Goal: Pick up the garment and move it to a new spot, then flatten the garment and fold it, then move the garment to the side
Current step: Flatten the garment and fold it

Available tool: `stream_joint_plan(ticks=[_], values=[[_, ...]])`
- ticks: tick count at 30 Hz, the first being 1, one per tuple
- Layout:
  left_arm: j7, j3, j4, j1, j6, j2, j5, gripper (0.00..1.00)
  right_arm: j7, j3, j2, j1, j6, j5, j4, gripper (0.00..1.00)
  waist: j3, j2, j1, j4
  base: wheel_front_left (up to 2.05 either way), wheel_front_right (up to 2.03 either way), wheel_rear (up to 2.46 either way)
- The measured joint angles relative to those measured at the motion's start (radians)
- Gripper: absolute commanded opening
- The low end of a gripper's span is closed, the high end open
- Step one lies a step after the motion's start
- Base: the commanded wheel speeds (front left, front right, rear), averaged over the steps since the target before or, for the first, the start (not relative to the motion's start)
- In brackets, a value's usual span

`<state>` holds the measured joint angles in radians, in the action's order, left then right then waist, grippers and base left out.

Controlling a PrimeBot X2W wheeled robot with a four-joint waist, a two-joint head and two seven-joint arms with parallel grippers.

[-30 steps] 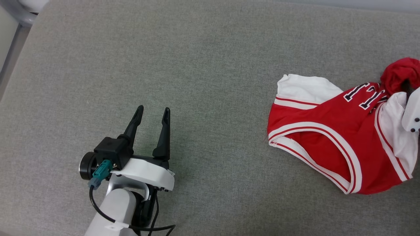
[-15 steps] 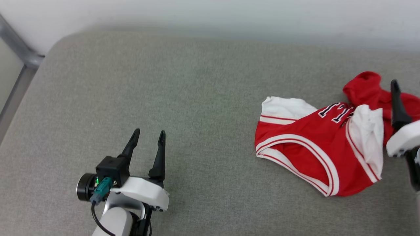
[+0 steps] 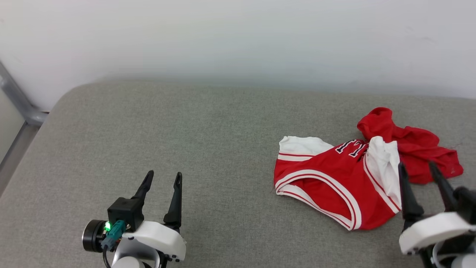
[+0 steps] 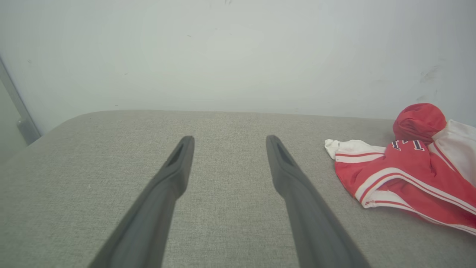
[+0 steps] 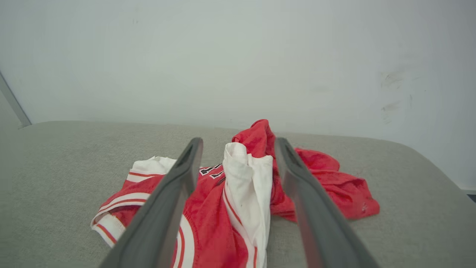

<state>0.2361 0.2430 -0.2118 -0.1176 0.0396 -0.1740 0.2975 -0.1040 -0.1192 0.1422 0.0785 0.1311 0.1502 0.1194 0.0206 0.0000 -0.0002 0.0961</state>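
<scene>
- The garment [image 3: 327,186] is a crumpled red jersey with white sleeves, red-and-white striped trim and partly hidden black lettering. It lies on the grey padded surface [image 3: 186,130], at about 4 o'clock in the head view.
- The right pincer [image 3: 415,164], at 4 o'clock, stands open and empty at the garment's near edge.
- The left pincer [image 3: 164,173], at 7 o'clock, is open and empty, well apart from the garment.
- A second earlier the red end was bunched up at the right pincer; now it lies slack, released.
- The camera has tilted up, bringing the white wall [image 3: 238,37] into view.
</scene>
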Motion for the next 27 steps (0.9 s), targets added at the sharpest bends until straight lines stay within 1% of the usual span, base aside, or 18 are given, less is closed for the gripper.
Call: stream_joint_plan(ticks=[6,12,14,18,22,25,27], values=[[-0.015,-0.001,0.022,0.017,0.01,-0.012,0.003,1.0,0.04,0.002,-0.053,-0.135,0.0,0.002,-0.131,1.0,-0.017,0.0,-0.0001,-0.019,0.0,0.0,0.0],[-0.036,-0.001,0.044,0.008,0.013,-0.03,0.003,1.0,0.075,0.012,-0.079,-0.197,0.0,-0.002,-0.241,1.0,0.0,0.0,0.0,-0.05,0.0,0.0,0.0],[-0.055,0.015,0.047,-0.018,-0.004,-0.032,0.003,1.0,0.09,0.013,-0.082,-0.205,0.0,-0.002,-0.265,1.0,0.009,0.0,0.0001,-0.061,0.0,0.0,0.0],[-0.122,0.061,0.037,-0.111,-0.052,-0.023,0.006,1.0,0.108,0.012,-0.086,-0.209,0.0,-0.002,-0.304,1.0,0.032,0.0,0.0002,-0.083,0.0,0.0,0.0],[-0.217,0.111,0.0,-0.238,-0.102,0.002,0.018,1.0,0.123,0.015,-0.088,-0.205,0.0,-0.001,-0.318,1.0,0.065,0.0,0.0001,-0.107,0.0,0.0,0.0],[-0.293,0.142,-0.05,-0.334,-0.127,0.025,0.04,1.0,0.123,0.022,-0.089,-0.189,0.0,-0.001,-0.323,1.0,0.097,0.0,0.0003,-0.126,0.0,0.0,0.0],[-0.342,0.161,-0.088,-0.388,-0.14,0.03,0.056,1.0,0.122,0.028,-0.09,-0.172,0.0,0.0,-0.323,1.0,0.118,0.0,0.0003,-0.142,0.0,0.0,0.0]])
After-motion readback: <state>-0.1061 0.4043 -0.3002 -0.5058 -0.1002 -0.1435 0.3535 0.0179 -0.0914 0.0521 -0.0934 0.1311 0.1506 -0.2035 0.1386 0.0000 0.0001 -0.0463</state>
